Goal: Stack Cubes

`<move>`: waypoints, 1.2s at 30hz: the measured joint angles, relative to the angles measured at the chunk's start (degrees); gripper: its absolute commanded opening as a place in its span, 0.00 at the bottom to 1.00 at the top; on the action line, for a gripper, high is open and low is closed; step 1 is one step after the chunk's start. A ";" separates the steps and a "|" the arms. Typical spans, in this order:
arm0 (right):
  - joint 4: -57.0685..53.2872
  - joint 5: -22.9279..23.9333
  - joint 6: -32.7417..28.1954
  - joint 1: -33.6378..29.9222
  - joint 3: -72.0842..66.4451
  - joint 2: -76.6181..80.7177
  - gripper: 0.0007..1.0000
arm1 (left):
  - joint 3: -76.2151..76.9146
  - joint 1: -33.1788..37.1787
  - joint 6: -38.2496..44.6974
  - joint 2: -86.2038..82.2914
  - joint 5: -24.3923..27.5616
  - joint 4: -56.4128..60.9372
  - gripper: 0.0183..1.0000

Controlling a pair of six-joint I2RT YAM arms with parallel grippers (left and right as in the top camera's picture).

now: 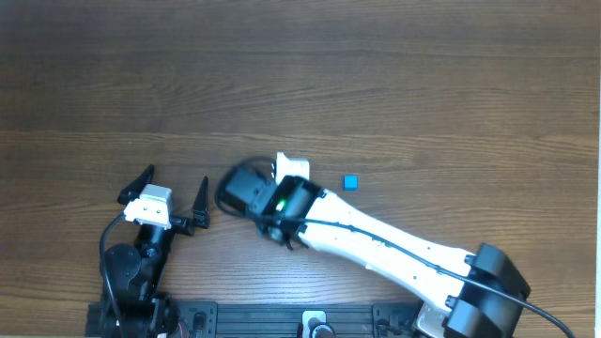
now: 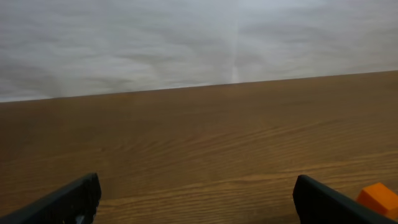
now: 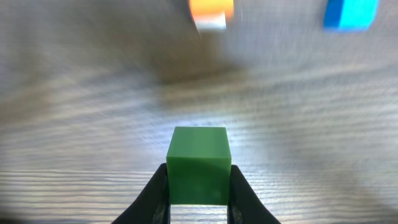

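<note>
A smooth, square-edged green cube (image 3: 199, 163) sits clenched in your right jaws over the grained wooden table (image 1: 394, 75). Beyond it lie an orange cube (image 3: 211, 9) and a blue cube (image 3: 351, 12). Your left jaws are spread wide.

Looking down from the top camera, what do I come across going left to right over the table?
First the left gripper, then the right arm's wrist, then the blue cube, then the right arm's base.

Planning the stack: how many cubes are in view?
3. A green cube in the right gripper; an orange cube and a blue cube on the table. Others may be hidden.
</note>
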 measured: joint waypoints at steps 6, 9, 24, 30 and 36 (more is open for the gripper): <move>-4.22 0.92 -5.55 -6.49 10.82 0.98 0.12 | 0.00 0.00 0.00 -0.02 0.00 -0.02 1.00; -4.94 0.76 -8.00 -9.11 14.56 3.54 0.11 | 0.00 0.00 0.00 -0.02 -0.02 -0.02 1.00; -5.42 -3.56 -12.83 -13.14 15.67 13.05 0.09 | 0.00 0.00 0.00 -0.02 -0.02 -0.02 1.00; -4.76 -4.83 -13.94 -13.81 15.65 14.10 0.09 | 0.00 0.00 0.00 -0.02 -0.02 0.00 1.00; -3.30 -6.08 -15.10 -14.43 15.06 14.14 0.09 | 0.00 0.00 0.00 -0.02 -0.02 -0.02 1.00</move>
